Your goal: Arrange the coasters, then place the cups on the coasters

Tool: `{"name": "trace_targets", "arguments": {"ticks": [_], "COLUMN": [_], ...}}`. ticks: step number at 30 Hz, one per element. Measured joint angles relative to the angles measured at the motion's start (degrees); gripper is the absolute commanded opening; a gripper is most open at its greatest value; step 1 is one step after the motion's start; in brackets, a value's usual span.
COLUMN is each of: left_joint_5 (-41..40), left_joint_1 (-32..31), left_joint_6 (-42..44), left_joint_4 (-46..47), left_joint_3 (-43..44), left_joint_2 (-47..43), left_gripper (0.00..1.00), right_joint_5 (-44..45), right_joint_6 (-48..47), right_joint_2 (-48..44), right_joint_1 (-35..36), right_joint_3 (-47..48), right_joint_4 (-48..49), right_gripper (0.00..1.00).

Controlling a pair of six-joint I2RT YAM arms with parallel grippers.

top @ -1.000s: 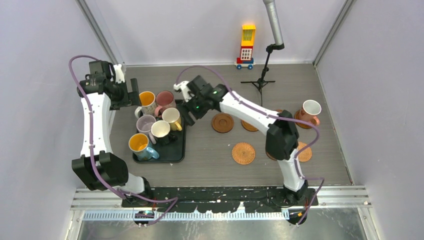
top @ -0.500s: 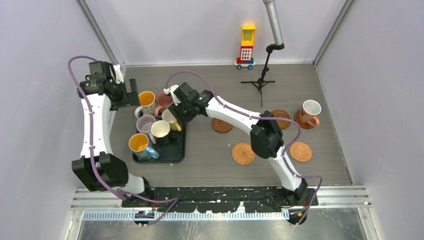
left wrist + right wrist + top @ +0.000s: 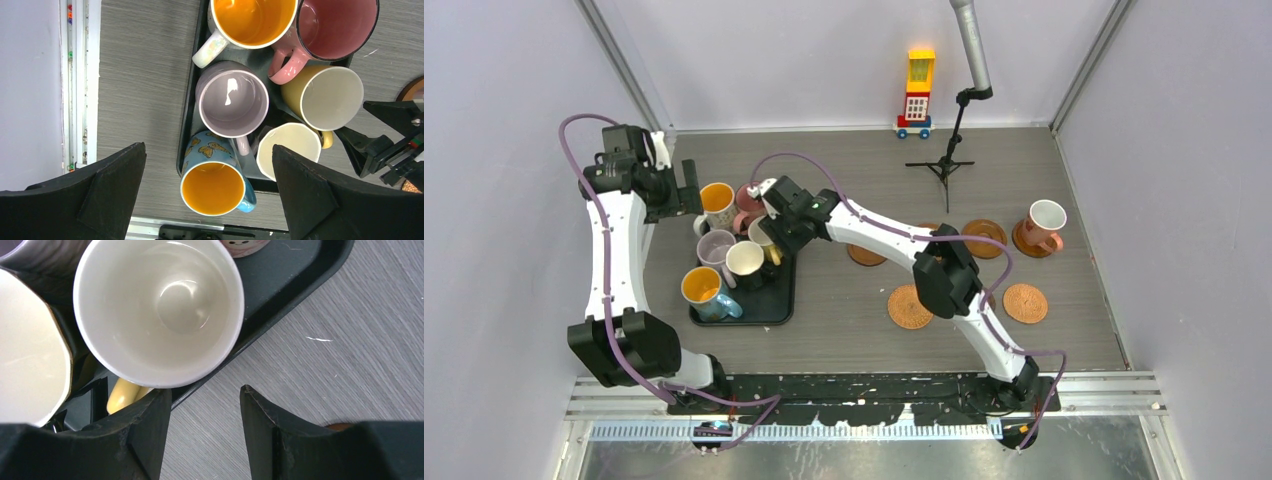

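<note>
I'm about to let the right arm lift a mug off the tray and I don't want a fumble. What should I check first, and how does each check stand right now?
1. Right gripper jaws apart with nothing between them: ok.
2. Yellow mug handle between the jaws: not ok; it sits to one side, outside the gap.
3. Room around that mug: cannot tell; the black mug crowds it, and contact is not visible.
4. A bare coaster is waiting: ok; the woven coaster has nothing on it.
5. Left gripper out of the way: ok; it is open above the tray, apart from the right one.
</note>
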Motion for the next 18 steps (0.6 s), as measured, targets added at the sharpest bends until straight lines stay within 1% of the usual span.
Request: {"name": "trace_targets", "arguments": {"ticks": [4,10,18], "left_joint_5": [-0.02,0.02,0.02], "left_joint_1": [0.0,0.0,0.0], "left_joint_6": [0.0,-0.02,-0.02], "left_joint_4": [-0.02,0.02,0.07], "left_joint_3": [-0.07,-0.09,-0.09], "left_joint_2": [-0.13,-0.13,-0.22], "left_gripper": [1.0,1.0,1.0], "right_joint_5": [0.31,0.0,0.0], "right_joint_6": [1.57,4.02,5.27], "right_joint_2": [-1.84,-7.76,-7.89], "right_joint_1": [0.02,1.07,4.0], "right_joint_3": [-1.14,-1.88,-1.81], "right_joint_4": [-0.11,-0.2,0.26], "right_gripper": [0.58,0.58,0.58]}}
